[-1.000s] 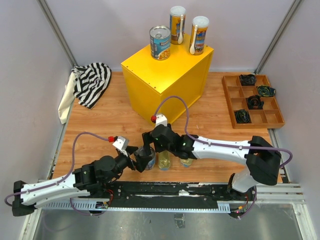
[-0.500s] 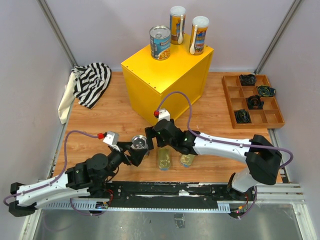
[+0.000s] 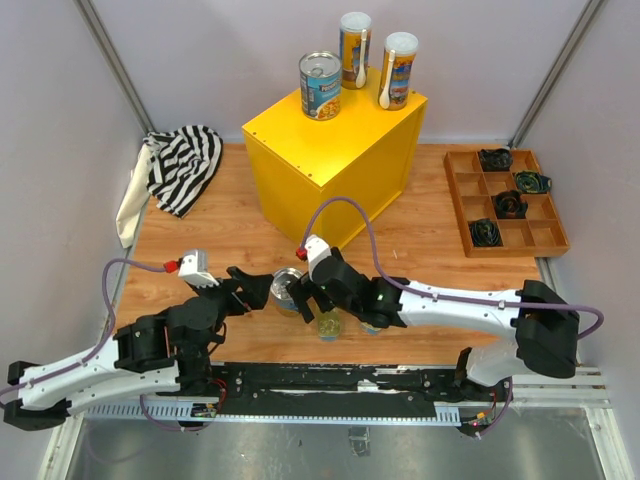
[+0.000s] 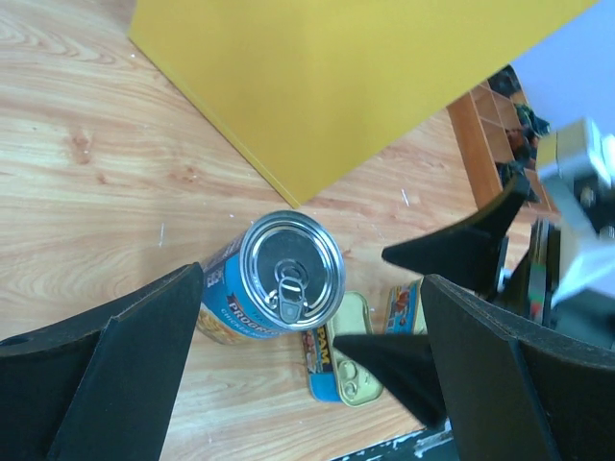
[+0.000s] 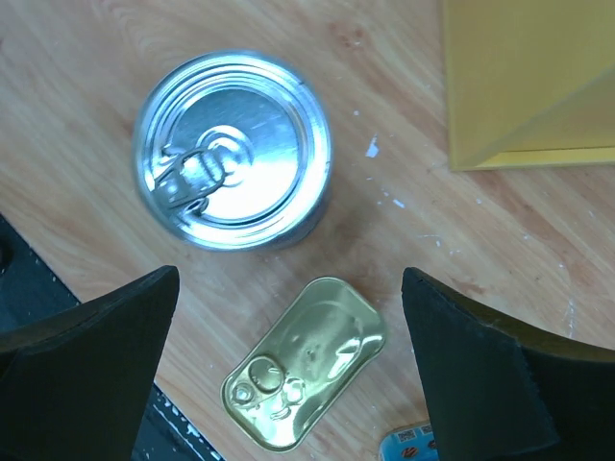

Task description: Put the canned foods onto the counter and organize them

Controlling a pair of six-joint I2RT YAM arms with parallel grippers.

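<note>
- One blue-labelled can point(image 4: 279, 279) stands upright on the wooden table point(image 3: 200, 240), its silver pull-tab top facing up. It is near the front corner of the yellow counter point(image 3: 330, 170) but apart from it.
- The left gripper point(image 3: 250, 290) sits just left of this can with its jaws spread wide and nothing in them. In its wrist view the can lies ahead, between the two fingers, touching neither.
- The right gripper point(image 3: 310, 297) hangs just right of the same can, its jaws also spread wide and holding nothing. Its wrist view puts the can ahead and left of the gap.
- A flat golden tin point(image 5: 306, 363) lies lid-up on the table just beside the can, on the near side. In the right wrist view it sits between that gripper's fingers, untouched.
- A second flat tin point(image 4: 404, 307) lies just right of the first; only part of it shows.
- On top of the counter a second blue-labelled can point(image 3: 320, 85) stands at the left. A tall slim can point(image 3: 355, 48) and another tall slim can point(image 3: 398, 68) stand further back, and all three are upright.
- A brown tray point(image 3: 545, 235) lies at the right side of the table, well apart from the cans. It holds four black gadgets point(image 3: 510, 205), each in its own compartment.
- A striped cloth point(image 3: 180, 165) is bunched at the far left of the table.
</note>
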